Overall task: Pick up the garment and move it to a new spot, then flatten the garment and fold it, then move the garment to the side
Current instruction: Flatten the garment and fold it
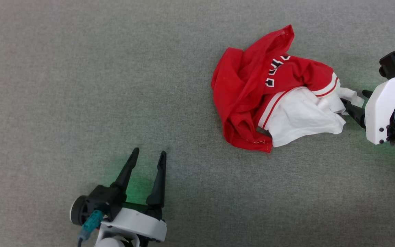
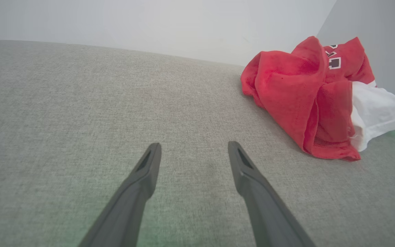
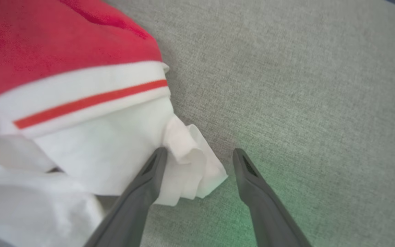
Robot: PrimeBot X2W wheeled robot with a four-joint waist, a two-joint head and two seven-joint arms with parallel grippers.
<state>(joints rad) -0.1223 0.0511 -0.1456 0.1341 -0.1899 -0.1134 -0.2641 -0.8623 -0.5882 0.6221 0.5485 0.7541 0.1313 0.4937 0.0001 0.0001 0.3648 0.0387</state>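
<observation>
shirt (image 1: 249,89): soft, floppy, probably light; grab the sleeve (image 1: 303,116), right side
right end effector (image 3: 200,152): apart, sleeve fold between
left end effector (image 1: 149,151): apart, empty

Garment (image 1: 238,92) lettering mostly hidden in folds

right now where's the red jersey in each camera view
head view: the garment lies crumpled right of centre, in the upper half.
left wrist view: the garment sits at the upper right.
right wrist view: the garment is close up across the left side.
shared landmark: its white sleeve, at the end nearest the right tool.
</observation>
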